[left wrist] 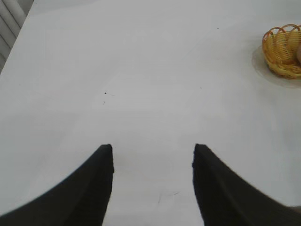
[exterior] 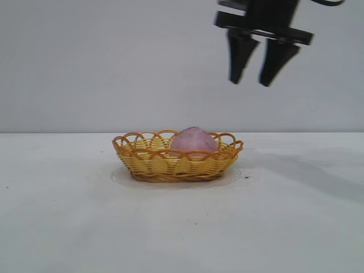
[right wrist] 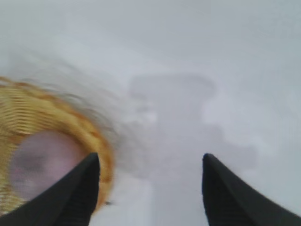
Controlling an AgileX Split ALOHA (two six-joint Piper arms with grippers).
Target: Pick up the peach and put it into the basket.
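Note:
The pinkish-mauve peach (exterior: 194,141) lies inside the yellow wicker basket (exterior: 151,162) on the white table, toward the basket's right end. High above and to the right of the basket hangs my right gripper (exterior: 251,83), open, nothing between its black fingers. Its own wrist view shows the peach (right wrist: 44,162) in the basket (right wrist: 28,110) off to one side of the open gripper (right wrist: 151,157). My left gripper (left wrist: 153,148) stands open over bare table far from the basket (left wrist: 283,52), out of the exterior view.
The white table (exterior: 68,216) spreads wide on all sides of the basket, with a plain grey wall behind. A few tiny dark specks (left wrist: 105,93) mark the tabletop.

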